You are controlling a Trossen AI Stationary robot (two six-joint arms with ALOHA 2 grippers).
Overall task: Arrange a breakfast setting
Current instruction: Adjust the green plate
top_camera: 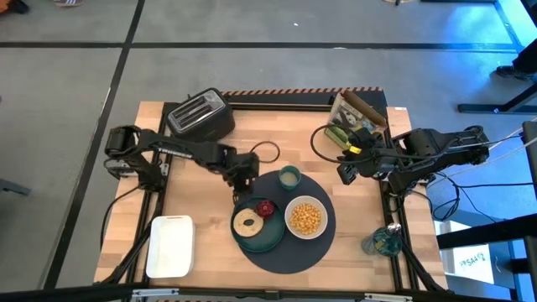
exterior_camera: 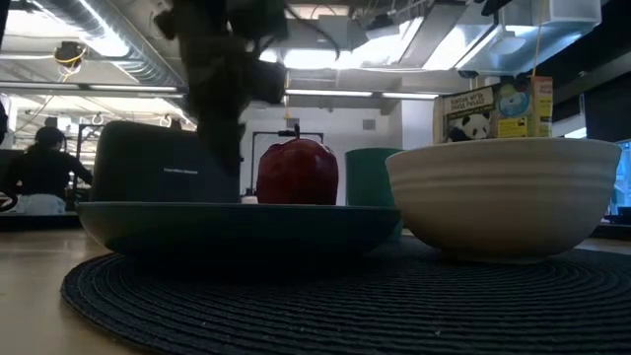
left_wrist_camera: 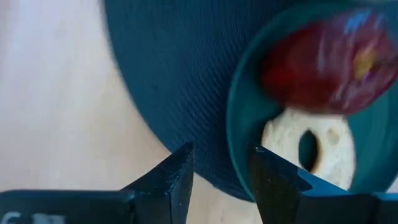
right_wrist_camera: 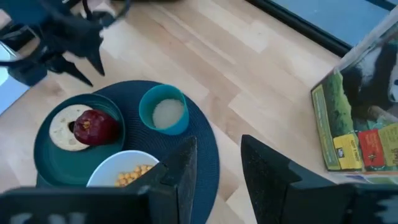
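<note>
The left pincer (left_wrist_camera: 221, 155) hangs with its two dark fingers parted, nothing between them, just above the outer rim of the teal plate (left_wrist_camera: 239, 124) where that rim meets the dark round mat (left_wrist_camera: 174, 74). In the high view it sits at about 11 o'clock on the mat.

The plate lies at 9 o'clock on the mat and carries the bagel (left_wrist_camera: 280, 137), with the red fruit (left_wrist_camera: 323, 62) resting partly on the bagel. The white bowl (top_camera: 304, 198) of yellow cereal (top_camera: 304, 218) is at 3 o'clock and the small green cup (top_camera: 289, 176) at 12 o'clock. No spoon can be made out.

The plate looks stiff, smooth and probably slippery, so the thin raised rim is the likely place to pinch. It should be kept level, since the round fruit could roll off. The bagel seems light and slightly yielding. The woven mat looks soft and would bend if tugged by one edge.

The right pincer (top_camera: 346, 172) waits above the surface (top_camera: 201, 159) at 2 o'clock, near the mat, its fingers also apart and empty.
</note>
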